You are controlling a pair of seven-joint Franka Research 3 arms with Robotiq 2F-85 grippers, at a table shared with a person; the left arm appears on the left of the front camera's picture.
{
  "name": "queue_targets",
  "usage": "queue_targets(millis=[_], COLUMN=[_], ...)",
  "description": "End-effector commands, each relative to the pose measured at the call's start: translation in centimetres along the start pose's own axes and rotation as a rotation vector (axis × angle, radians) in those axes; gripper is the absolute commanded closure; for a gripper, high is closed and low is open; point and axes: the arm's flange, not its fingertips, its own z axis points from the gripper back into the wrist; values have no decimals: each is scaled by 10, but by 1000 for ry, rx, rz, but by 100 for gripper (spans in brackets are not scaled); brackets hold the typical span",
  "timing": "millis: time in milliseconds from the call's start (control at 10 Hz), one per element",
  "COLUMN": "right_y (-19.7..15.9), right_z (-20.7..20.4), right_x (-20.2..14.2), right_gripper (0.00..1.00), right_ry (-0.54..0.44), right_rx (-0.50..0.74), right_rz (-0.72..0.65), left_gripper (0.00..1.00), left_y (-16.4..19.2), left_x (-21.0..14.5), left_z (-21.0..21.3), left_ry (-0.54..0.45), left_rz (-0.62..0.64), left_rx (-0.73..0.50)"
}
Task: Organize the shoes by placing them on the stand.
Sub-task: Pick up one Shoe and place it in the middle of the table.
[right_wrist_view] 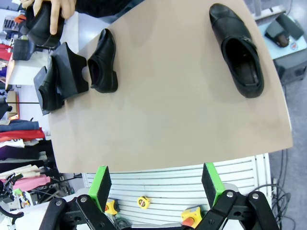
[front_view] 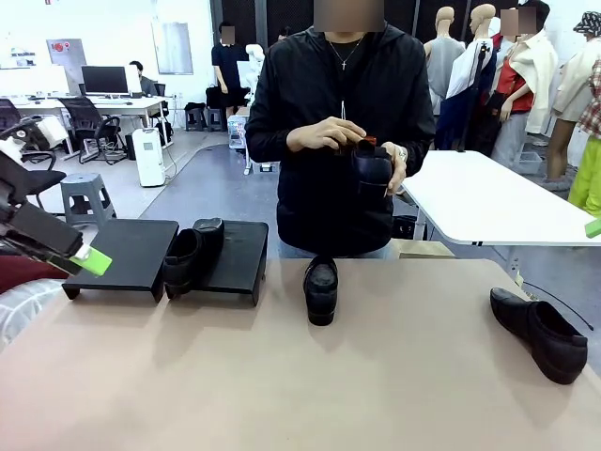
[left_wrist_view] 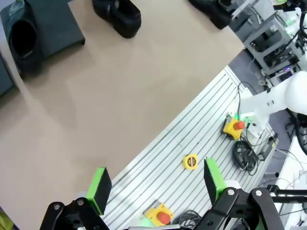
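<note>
Left tool point(left_wrist_view: 156, 184) spread, empty, raised beside counter's point(front_view: 282, 376) left edge; right tool point(right_wrist_view: 156, 184) spread, empty, aimed down from above.

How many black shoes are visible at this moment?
4. Held shoe in the person's hands; stand shoe between the stand's two platforms; middle shoe at the table's middle; right shoe near its right edge. None seems hidden.

On the stand point(front_view: 122, 249) the left top is bare. One shoe point(front_view: 192, 252) blocks the stand's middle. Right of the stand sits a loafer point(front_view: 321, 289), and far right a long shoe point(front_view: 540, 334). The table point(front_view: 235, 376) in front of the stand is open.
</note>
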Motion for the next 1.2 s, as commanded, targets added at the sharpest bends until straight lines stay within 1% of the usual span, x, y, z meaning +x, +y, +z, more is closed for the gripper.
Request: queue_targets(millis=[0, 600, 700, 800, 900, 1000, 1100], right_y=[-1, -1, 0, 39, 51, 46, 32], right_z=[1, 1, 0, -49, -79, -119, -144], right_x=[1, 1, 0, 0, 5, 12, 20], right_gripper=[0, 0, 0, 0, 0, 0, 0], right_ry=[2, 2, 0, -69, -75, -118, -120], right_rx=[20, 20, 0, -336, -445, -666, -759], right_rz=[13, 13, 0, 237, 265, 305, 326], left_gripper=[0, 0, 0, 0, 0, 0, 0], left_y=[6, 6, 6, 6, 6, 6, 6], left_x=[-2, -2, -2, -2, -2, -2, -2], left_z=[1, 1, 1, 1, 1, 1, 1], left_ry=[2, 2, 2, 2, 2, 2, 2], left_rz=[-21, -21, -21, -21, -21, -21, -21], left_rx=[0, 0, 0, 0, 0, 0, 0])
